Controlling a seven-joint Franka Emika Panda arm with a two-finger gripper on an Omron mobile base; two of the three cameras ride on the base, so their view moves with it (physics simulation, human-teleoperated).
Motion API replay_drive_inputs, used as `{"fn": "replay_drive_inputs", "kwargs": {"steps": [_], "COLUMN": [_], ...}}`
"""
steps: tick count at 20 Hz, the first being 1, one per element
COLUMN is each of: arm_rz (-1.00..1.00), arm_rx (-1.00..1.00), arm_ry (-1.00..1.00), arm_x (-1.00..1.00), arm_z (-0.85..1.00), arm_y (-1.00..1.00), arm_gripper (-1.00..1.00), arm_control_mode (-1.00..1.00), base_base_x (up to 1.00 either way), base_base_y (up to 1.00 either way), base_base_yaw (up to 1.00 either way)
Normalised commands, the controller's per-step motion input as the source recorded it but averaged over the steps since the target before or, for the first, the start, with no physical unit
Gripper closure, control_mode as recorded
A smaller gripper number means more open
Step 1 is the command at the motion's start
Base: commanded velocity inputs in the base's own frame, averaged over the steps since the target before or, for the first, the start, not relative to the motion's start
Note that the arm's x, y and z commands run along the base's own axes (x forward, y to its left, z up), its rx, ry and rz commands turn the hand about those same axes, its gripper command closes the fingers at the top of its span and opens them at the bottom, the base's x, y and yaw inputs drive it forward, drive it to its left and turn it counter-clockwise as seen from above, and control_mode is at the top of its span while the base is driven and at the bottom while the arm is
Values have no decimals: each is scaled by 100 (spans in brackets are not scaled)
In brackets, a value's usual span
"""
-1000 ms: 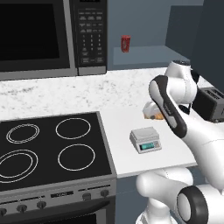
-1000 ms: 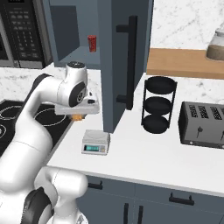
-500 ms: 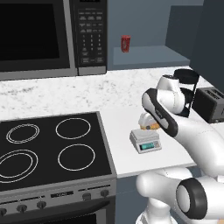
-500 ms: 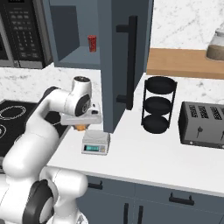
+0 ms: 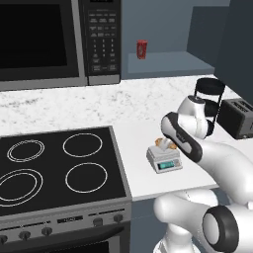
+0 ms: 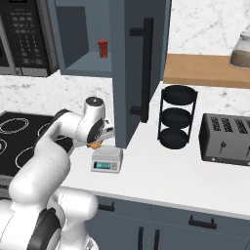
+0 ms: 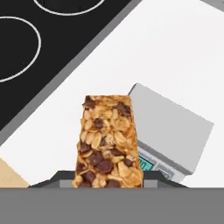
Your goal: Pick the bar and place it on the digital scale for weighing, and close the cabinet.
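Gripping 1 bar (image 7: 109,142) between its fingers, the gripper (image 5: 165,145) hung just above 1 digital scale (image 5: 164,159) on the white counter (image 6: 161,166), beside the stove's 4 burners (image 5: 54,160), while 1 cabinet (image 6: 141,63) door stood open near 1 red can (image 6: 103,48).

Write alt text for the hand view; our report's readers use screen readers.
A grainy tan-orange bar with dark chips, held in the gripper, hangs above a white counter beside the light-grey digital scale with its teal display. A black stovetop lies beyond.
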Motion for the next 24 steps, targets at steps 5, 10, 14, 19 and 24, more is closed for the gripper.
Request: {"fn": "replay_drive_inputs", "kwargs": {"steps": [5,10,14,19,24], "arm_rz": [24,18,12,8,7], "arm_rx": [1,0,0,0,0], "arm_ry": [-4,0,0,0,1], "arm_x": [32,35,42,41,25], "arm_z": [-27,-24,-26,-22,-27], "arm_y": [-27,-17,-6,-2,-1], "arm_gripper": [100,100,100,100,100], "arm_control_mode": [-100,-100,-100,-100,-100], "base_base_x": [0,0,0,0,0], "base_base_y": [0,0,0,0,0], "base_base_yaw": [0,0,0,0,0]}}
